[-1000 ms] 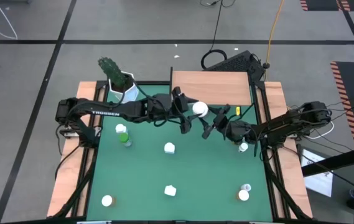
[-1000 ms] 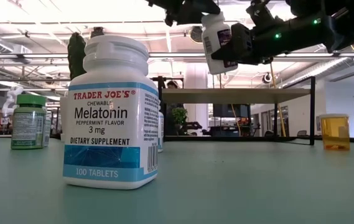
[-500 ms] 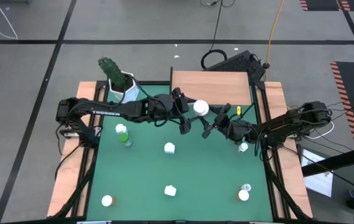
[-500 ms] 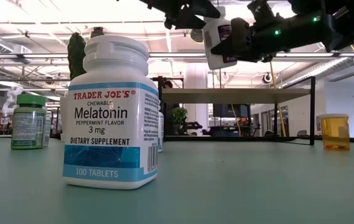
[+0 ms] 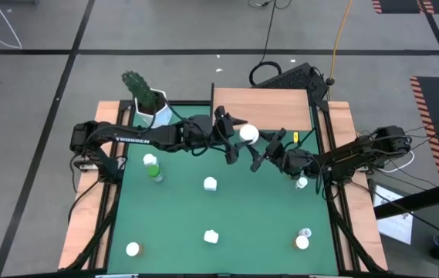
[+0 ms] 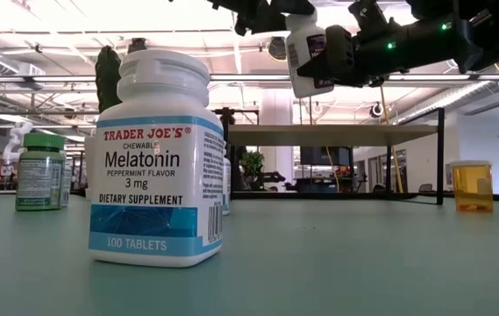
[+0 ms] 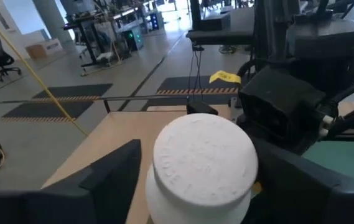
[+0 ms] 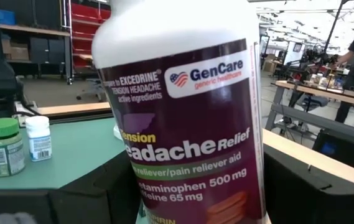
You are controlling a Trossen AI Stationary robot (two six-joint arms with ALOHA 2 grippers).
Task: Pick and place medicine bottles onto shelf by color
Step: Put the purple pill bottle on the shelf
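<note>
A white-capped medicine bottle (image 5: pixel 248 133) with a purple headache-relief label (image 8: pixel 192 149) hangs in the air above the mat's far middle, just in front of the light-wood shelf (image 5: pixel 261 108). My right gripper (image 5: pixel 268 150) comes in from the right and is shut on the bottle. My left gripper (image 5: pixel 231 139) reaches in from the left and is open. Its fingers (image 7: pixel 114 177) stand on either side of the bottle's cap (image 7: pixel 204 162), with a gap showing. Several other bottles stand upright on the green mat (image 5: pixel 258 208). My right gripper pinches the bottle's labelled body (image 6: pixel 312 61) between its two fingers, coming level from the table's right side. The bottle is upright, cap up, and lifted clear of the mat and the shelf.
On the mat stand a green bottle (image 5: pixel 155 174), white bottles (image 5: pixel 210 184) (image 5: pixel 211 237) (image 5: pixel 133 249), two near the right front corner (image 5: pixel 302 242) and one below the right arm (image 5: pixel 302 183). A cactus pot (image 5: pixel 150 104) stands at the far left.
The held bottle has risen slightly in the low view while staying upright in my right gripper. My left gripper above it has also moved up a little.
</note>
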